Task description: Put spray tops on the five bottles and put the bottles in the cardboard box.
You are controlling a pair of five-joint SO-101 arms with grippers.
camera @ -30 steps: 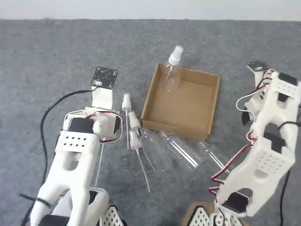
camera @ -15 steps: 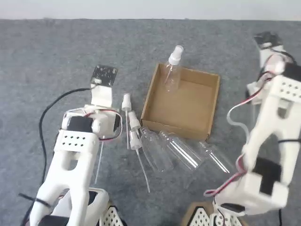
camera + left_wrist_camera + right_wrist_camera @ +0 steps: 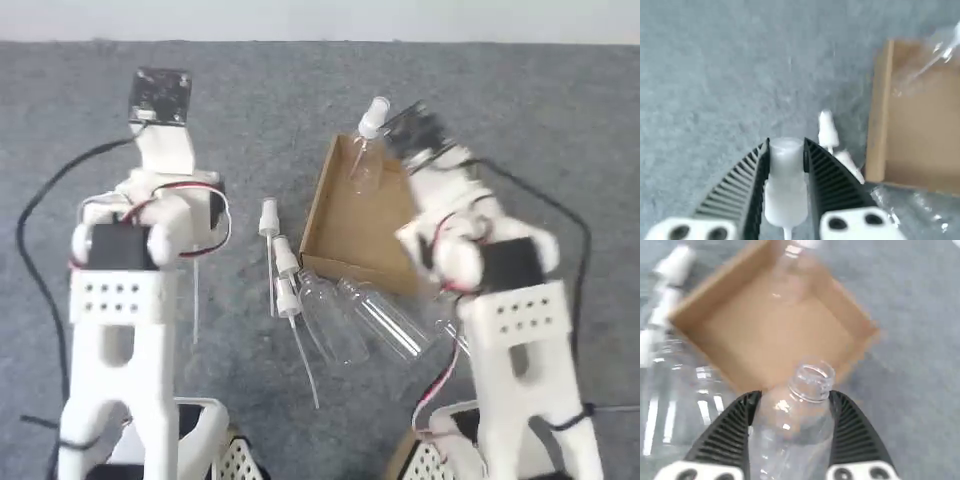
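Observation:
My left gripper [image 3: 786,147] is shut on a white spray top [image 3: 785,190], held above the grey table; its thin tube [image 3: 195,300] hangs below the left arm [image 3: 130,250]. My right gripper [image 3: 795,400] is shut on a clear bottle [image 3: 810,385] with an open neck, above the cardboard box [image 3: 770,335]. In the high view the right arm [image 3: 480,260] covers the right part of the box [image 3: 345,235]. A bottle with a spray top [image 3: 366,150] leans at the box's far edge. Three loose spray tops [image 3: 285,262] lie left of the box and three bare bottles [image 3: 385,320] lie in front of it.
Grey carpet-like cloth [image 3: 250,120] covers the table. The loose spray tops' thin tubes [image 3: 305,365] stretch toward the front edge. Both arm bases [image 3: 200,440] stand at the near edge, with cables [image 3: 40,215] trailing at the left.
The right arm swung from the table's right side to over the box, carrying the bottle. The left arm moved farther from the front edge and a little left, still holding the spray top.

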